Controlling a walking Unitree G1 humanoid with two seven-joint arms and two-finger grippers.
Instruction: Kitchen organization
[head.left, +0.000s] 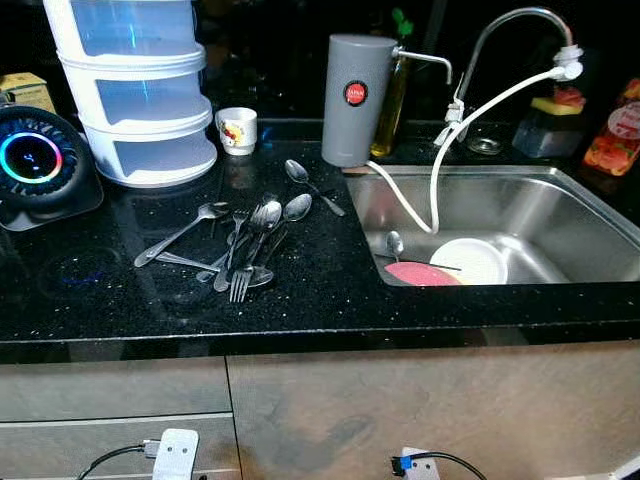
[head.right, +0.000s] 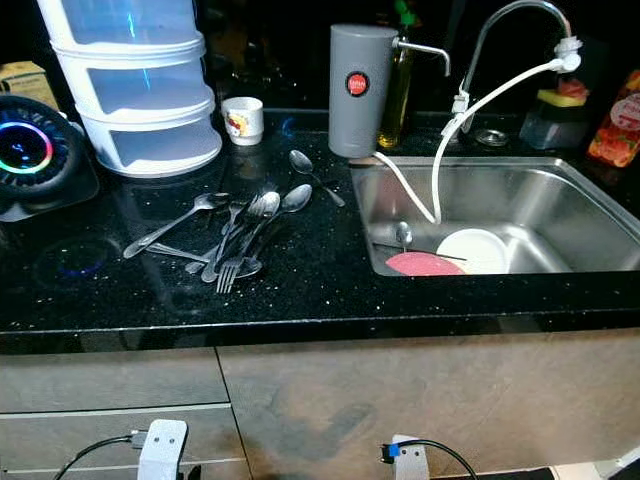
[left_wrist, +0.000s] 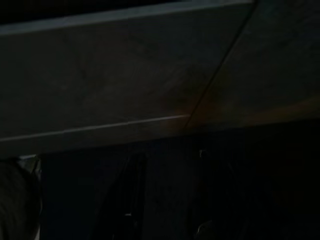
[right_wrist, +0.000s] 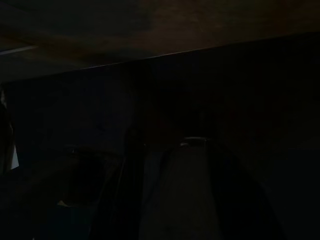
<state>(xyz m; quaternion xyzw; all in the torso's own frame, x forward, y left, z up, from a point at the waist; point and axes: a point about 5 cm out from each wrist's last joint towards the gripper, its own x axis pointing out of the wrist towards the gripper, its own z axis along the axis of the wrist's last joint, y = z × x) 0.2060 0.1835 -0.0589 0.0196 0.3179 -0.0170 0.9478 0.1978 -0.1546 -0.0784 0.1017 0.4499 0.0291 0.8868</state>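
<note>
Both arms hang idle by the cabinet fronts (head.left: 330, 410); whether either gripper's jaws are parted I cannot tell. Loose cutlery (head.left: 245, 245) lies heaped on the black counter (head.left: 300, 300), apparently awaiting sorting. Plates (head.left: 470, 260) rest in the sink (head.left: 600, 230); stacked containers (head.left: 140, 100) stand behind.

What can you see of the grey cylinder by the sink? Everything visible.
The grey cylinder stands upright on the black countertop, at the back left corner of the sink. It is tall and matte grey, plastic by the look, with a round red label about halfway up. A thin metal spout juts from its top toward the sink. A white hose seems to start at its base and runs up to the tap. A bottle of yellowish liquid stands just behind it.
</note>
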